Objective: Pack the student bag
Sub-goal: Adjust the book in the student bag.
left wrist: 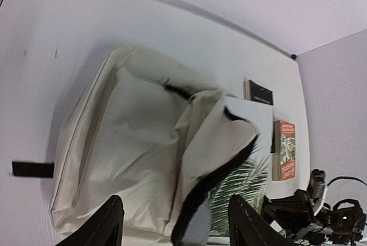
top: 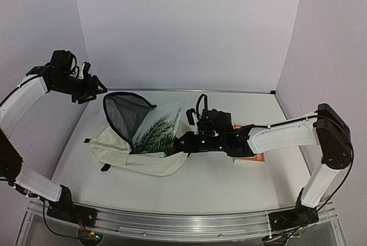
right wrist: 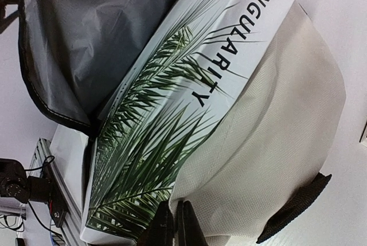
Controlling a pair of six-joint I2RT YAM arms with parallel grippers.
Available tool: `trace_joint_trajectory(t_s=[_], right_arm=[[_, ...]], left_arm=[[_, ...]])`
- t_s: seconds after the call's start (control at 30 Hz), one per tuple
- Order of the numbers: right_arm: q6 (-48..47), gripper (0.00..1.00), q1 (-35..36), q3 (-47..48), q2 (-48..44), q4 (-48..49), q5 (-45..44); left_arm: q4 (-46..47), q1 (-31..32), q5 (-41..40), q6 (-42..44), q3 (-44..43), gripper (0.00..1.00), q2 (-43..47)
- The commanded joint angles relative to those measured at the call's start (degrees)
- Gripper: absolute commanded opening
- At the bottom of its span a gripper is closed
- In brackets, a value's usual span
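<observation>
Although the right arm (top: 275, 134) crosses much of the top view, the table (top: 218, 188) shows as a pale surface enclosed by plain walls (top: 189, 28). On its left-centre lies the bag (top: 117, 148), cream, on its side, mouth gaping towards the rear so that the grey lining (top: 123, 114) shows inside a black rim. The left wrist view gives its outer face and a black strap tab (left wrist: 32, 169) poking from one edge, with the bag's near end cut off by the frame. A white book (top: 157, 134) printed with a palm frond leans partly inside the mouth, one long side covered by the bag's fabric. Its title is cut off, only "SINGULARITY" being legible in the right wrist view. An orange book (top: 257, 156) lies flat to the right of the bag, mostly hidden beneath the right arm. The right gripper (top: 183, 143) meets the bag's fabric edge beside the white book, jaws almost together; whether they pinch anything cannot be told. The left gripper (top: 90, 90) hangs raised close to the bag's mouth, jaws spread wide and holding nothing. A small black item (left wrist: 259, 91) lies beyond the books in the left wrist view, too small to identify. A dark rounded shape (right wrist: 292, 211) beside the right fingers likewise cannot be identified.
</observation>
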State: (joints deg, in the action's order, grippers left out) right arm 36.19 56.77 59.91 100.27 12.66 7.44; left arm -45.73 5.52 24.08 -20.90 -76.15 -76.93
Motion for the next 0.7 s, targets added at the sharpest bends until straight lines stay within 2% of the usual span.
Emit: trace_joint_trajectory(t_s=[0.0,0.13,0.33,0.47,0.67], right_arm=[[2.0,0.00,0.4,-1.0,-0.9,3.0,-0.9],[2.5,0.00,0.4,-1.9,-1.4,3.8,-2.1],[2.8,0.00,0.3,-2.7,-1.3,4.8,-3.2],[2.9,0.00,0.3,-2.6,-0.5,5.2,-3.3],[3.6,0.00,0.4,-2.9,-0.3,6.1,-3.7]], left_arm=[[3.2,6.7,2.2,1.6,-14.0,0.65,-2.4],[4.9,14.2,4.6,3.3,-25.0,0.69,-13.4],[8.5,19.9,10.1,7.5,-37.2,0.70,-30.8],[11.7,22.4,16.4,10.8,-43.9,0.70,-40.6],[14.6,22.9,18.0,15.2,-48.3,0.70,-49.9]])
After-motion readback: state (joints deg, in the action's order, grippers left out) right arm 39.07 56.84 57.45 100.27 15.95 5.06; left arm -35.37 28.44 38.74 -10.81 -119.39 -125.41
